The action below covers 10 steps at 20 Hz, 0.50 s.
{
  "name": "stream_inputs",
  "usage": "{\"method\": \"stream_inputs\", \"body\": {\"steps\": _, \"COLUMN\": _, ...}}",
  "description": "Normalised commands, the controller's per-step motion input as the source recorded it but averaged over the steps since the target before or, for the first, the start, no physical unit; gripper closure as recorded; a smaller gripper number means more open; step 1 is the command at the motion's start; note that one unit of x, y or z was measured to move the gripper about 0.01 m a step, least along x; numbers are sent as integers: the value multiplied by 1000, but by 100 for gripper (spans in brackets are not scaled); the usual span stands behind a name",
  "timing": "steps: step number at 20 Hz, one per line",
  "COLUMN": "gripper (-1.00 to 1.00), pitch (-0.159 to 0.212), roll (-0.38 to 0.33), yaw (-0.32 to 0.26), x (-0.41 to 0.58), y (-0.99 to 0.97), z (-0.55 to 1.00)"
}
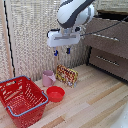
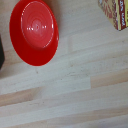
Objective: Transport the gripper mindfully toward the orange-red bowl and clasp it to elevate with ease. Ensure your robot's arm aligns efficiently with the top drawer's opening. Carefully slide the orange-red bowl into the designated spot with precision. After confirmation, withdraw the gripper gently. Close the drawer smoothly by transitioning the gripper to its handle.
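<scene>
The orange-red bowl (image 1: 55, 93) sits on the wooden floor, between the red basket and the patterned box. It fills the upper left part of the wrist view (image 2: 34, 32), seen from above. My gripper (image 1: 62, 51) hangs well above the bowl, its two blue-tipped fingers apart and empty. The white robot's arm (image 1: 75, 12) reaches in from the top. The top drawer (image 1: 106, 27) of the dark brown dresser is at the exterior view's right and stands pulled out, with its silver handle (image 1: 107, 37) on the front.
A red mesh basket with a blue rim (image 1: 21, 99) stands at the exterior view's left. A pink cup (image 1: 48, 78) and a patterned box (image 1: 66, 75) stand behind the bowl; the box corner shows in the wrist view (image 2: 116, 12). A lower drawer (image 1: 108, 61) is shut.
</scene>
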Motion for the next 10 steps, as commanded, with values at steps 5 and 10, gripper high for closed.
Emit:
{"method": "stream_inputs", "body": {"steps": 5, "gripper": -100, "pitch": 0, "roll": -29, "yaw": 4, "x": -217, "y": 193, "z": -331}}
{"method": "stream_inputs", "body": {"steps": 10, "gripper": -100, "pitch": 0, "roll": -59, "yaw": 1, "x": -236, "y": 258, "z": -397}}
